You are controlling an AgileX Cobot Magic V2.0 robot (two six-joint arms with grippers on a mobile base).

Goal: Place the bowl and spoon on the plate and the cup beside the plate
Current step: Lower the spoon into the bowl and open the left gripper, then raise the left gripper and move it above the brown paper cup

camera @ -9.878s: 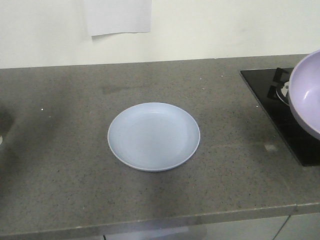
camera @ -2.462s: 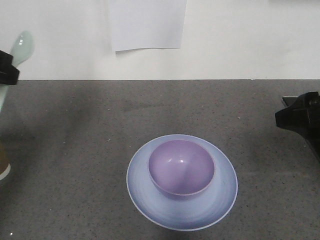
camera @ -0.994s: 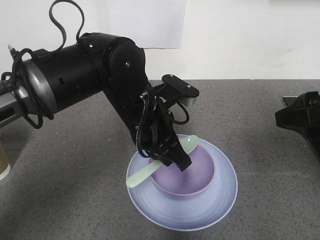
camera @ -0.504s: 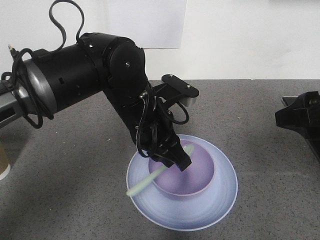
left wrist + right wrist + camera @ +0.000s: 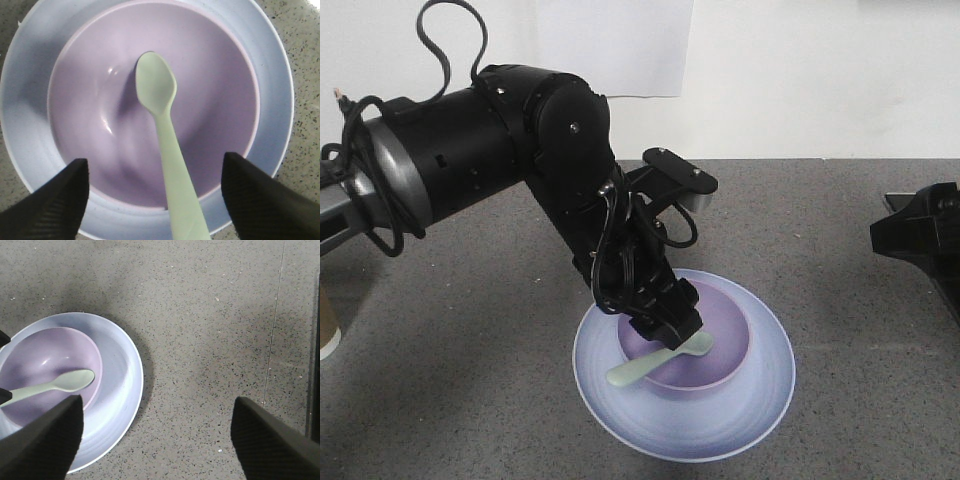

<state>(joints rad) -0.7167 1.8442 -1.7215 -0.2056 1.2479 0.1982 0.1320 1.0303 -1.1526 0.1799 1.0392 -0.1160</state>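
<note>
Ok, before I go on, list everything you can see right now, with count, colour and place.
plate: one, pale periwinkle blue, on the counter at centre, under the bowl.
bowl: one, lavender, sitting in the middle of the plate.
spoon: one, pale mint green, head inside the bowl, handle resting across the bowl's rim.
cup: one, brown with a white base band, at the far left edge of the front view, mostly cut off.
counter: one, speckled grey stone.
paper sheet: one, white, on the wall behind.
left gripper: black, open, over the bowl, fingers either side of the spoon handle.
right gripper: black, open, empty, over bare counter right of the plate.
</note>
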